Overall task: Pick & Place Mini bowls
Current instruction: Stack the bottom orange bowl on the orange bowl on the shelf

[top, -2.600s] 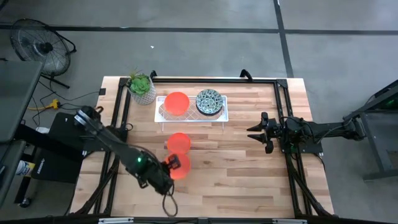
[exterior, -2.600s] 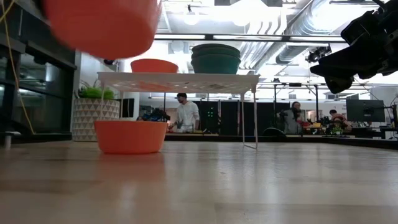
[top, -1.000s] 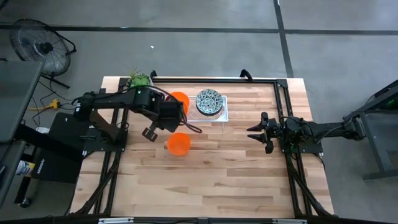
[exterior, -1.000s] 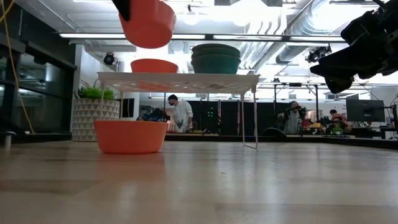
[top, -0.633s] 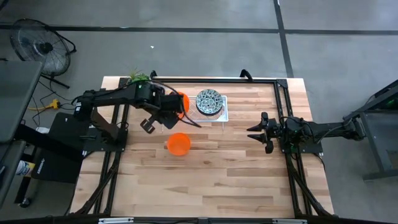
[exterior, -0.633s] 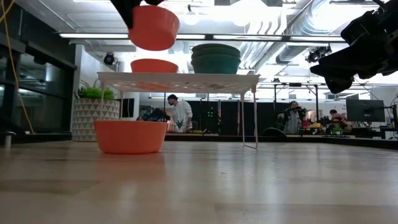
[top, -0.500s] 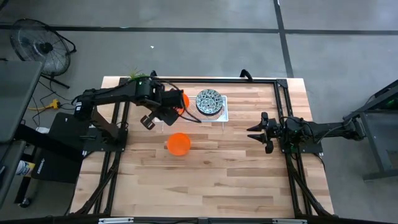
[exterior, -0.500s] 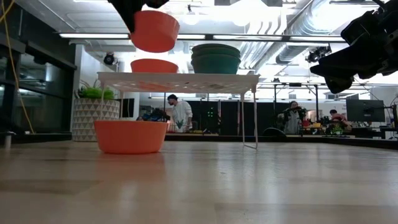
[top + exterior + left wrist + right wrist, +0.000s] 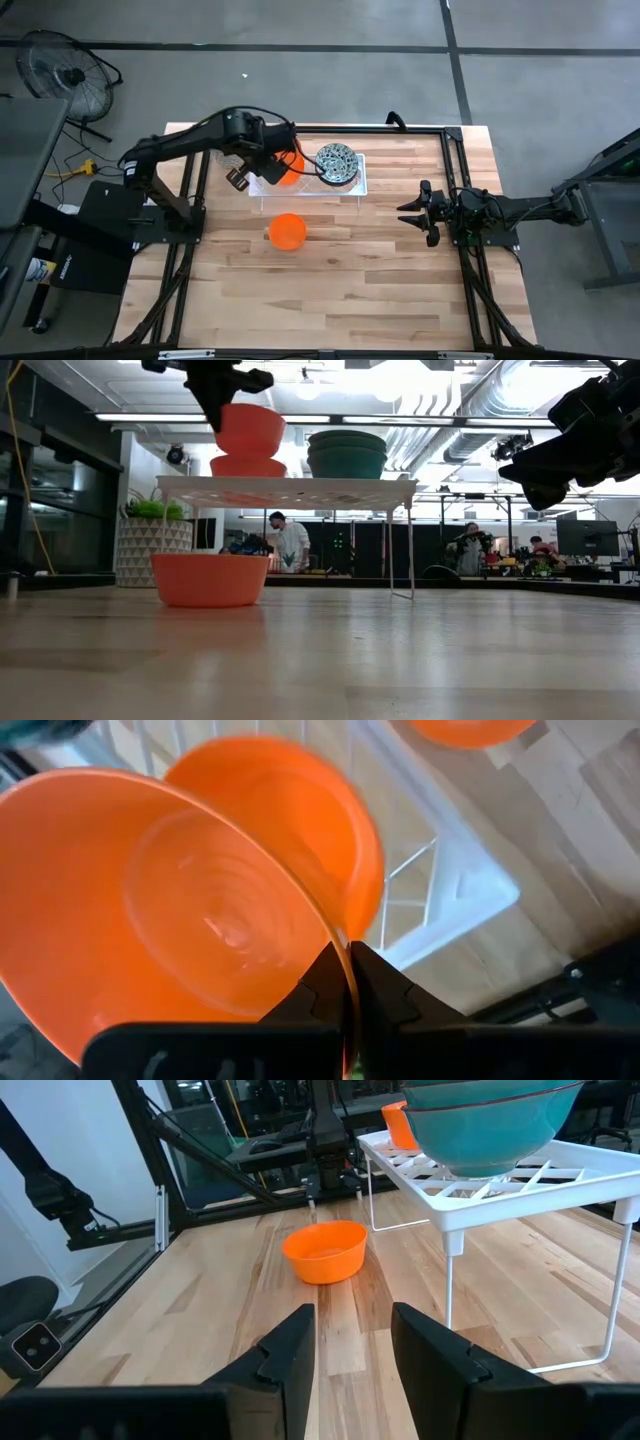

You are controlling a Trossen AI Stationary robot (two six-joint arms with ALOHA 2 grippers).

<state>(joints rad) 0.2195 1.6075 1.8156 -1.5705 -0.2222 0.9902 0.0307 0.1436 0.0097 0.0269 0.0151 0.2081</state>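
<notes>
My left gripper (image 9: 268,166) is shut on a plain orange mini bowl (image 9: 250,428), held over the left part of the white wire rack (image 9: 290,490). A second orange bowl (image 9: 247,465) sits on the rack right under it. A third orange bowl (image 9: 287,231) stands on its base on the table in front of the rack. A stack of patterned blue-green bowls (image 9: 337,163) rests on the rack's right part. My right gripper (image 9: 410,212) hovers open at the table's right side, touching nothing. My left gripper pinches the held orange bowl by its rim (image 9: 338,952), one finger inside the bowl and one outside. The fingers come from above, on the bowl's left side. The bowl is upright and clear of the table, its base just over the rack's orange bowl (image 9: 330,820); whether they touch, I cannot tell.
A potted green plant (image 9: 150,535) stands at the rack's far left. The rack's thin legs (image 9: 448,1295) reach down to the wooden table (image 9: 380,290). Bare wood lies across the near half. People move in the room beyond the table.
My left gripper has carried the orange bowl toward the table's far edge and a little right, from the near side of the table bowl to over the rack. It has then come down toward the rack's orange bowl, and the held bowl has levelled out.
</notes>
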